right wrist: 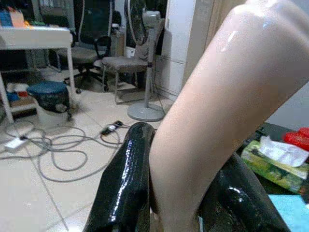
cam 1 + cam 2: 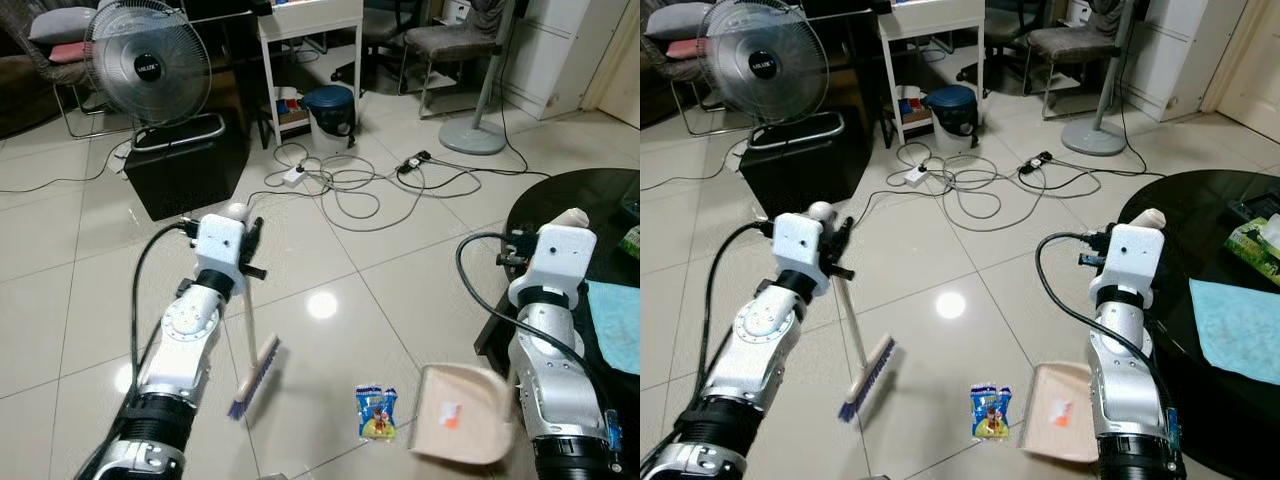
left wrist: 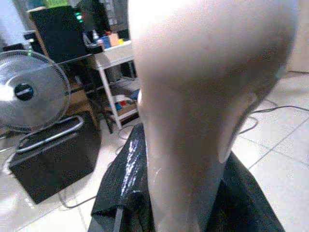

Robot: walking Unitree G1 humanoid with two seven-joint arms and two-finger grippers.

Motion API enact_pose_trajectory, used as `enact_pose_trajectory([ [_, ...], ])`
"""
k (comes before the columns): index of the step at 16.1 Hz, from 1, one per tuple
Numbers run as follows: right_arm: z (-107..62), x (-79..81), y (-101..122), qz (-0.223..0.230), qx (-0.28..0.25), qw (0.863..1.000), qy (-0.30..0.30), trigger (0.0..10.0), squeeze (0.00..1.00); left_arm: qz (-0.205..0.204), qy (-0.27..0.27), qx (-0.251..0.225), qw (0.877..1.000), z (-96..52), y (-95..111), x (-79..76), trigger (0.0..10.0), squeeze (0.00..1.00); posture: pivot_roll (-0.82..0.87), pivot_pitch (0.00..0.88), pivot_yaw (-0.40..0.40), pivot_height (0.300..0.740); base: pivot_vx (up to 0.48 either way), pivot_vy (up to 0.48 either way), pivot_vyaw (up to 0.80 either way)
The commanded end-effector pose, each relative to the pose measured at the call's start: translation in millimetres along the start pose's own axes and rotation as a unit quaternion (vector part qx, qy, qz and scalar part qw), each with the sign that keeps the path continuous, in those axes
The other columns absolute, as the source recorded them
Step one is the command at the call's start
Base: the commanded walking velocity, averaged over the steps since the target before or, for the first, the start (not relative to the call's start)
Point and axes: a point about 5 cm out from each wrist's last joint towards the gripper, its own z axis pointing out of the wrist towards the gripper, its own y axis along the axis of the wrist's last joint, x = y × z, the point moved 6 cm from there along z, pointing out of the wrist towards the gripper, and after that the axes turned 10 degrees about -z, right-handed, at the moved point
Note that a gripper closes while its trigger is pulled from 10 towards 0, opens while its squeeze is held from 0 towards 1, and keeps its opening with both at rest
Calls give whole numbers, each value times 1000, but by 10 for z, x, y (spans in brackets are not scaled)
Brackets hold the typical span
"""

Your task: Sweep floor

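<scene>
Now a small broom (image 2: 252, 370) and a dustpan (image 2: 462, 412) are held over the tiled floor (image 2: 330, 250), with a snack packet (image 2: 376, 411) lying between them.

The broom's pale handle is gripped by the closed fingers of the left gripper (image 3: 193, 159), and the blue bristles are tipped down toward the floor just beside the packet, likely so the packet can be pushed sideways. The dustpan's cream handle is clamped in the right gripper (image 1: 186, 188), and the pan is kept low with its mouth facing the packet, ready to catch it. A bit of orange is seen inside the pan. Loose cables (image 2: 350, 185) and a fan (image 2: 148, 62) are farther off, well apart from the sweeping spot.
</scene>
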Motion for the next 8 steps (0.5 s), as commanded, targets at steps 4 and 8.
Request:
enact_pose_trajectory([
  [4, 44, -70, 39, -11, -44, 999, 4, 10000, 0, 3, 55, -27, 998, -9, 111, 296, 10000, 0, 26, 165, 104, 740, 0, 0, 0],
  [8, 31, -151, 39, -22, -83, 996, -8, 10000, 0, 4, 43, -57, 997, -71, 181, 282, 10000, 0, 109, 304, 130, 740, 0, 0, 0],
])
